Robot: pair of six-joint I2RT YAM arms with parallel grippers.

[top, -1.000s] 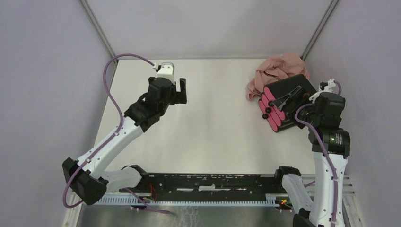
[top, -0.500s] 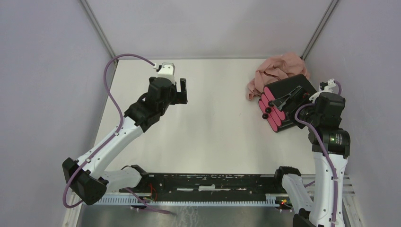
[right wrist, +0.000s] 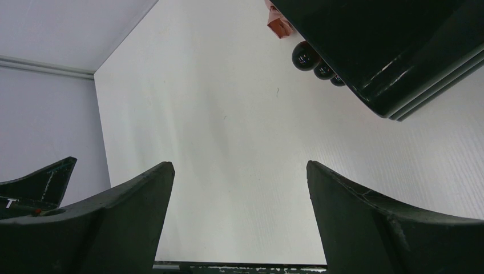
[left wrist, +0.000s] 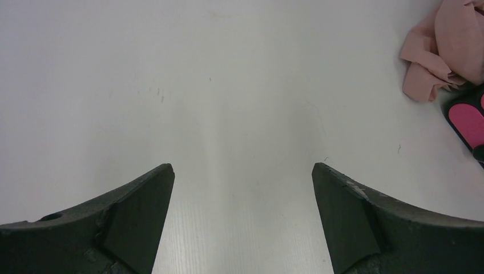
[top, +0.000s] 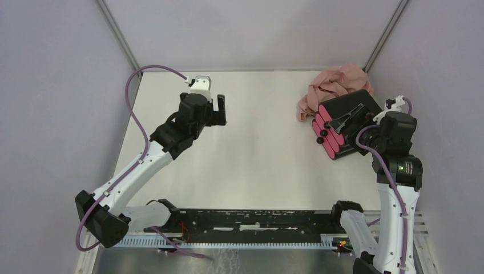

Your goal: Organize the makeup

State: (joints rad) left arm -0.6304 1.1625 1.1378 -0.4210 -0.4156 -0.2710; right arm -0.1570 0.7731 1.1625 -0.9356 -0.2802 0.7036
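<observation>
Two grippers, both spread wide, holding nothing.
At ten o'clock the left gripper [left wrist: 242,171] hovers over the table [top: 257,160]; at two o'clock the right gripper [right wrist: 240,171] hangs close by the black drawer box [top: 333,141], beside the pink cloth [top: 334,85]. Where the makeup is cannot be told.

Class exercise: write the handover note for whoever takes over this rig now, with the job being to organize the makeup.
Left pincer: open, empty, above the table.
Right pincer: open, empty, close by the black box with magenta drawers.
Makeup: none visible in any view; whether it sits inside the drawers cannot be told.
Pink cloth lies behind the box.
Done: cannot tell.
Left: locate the makeup and check it is sorted.
</observation>
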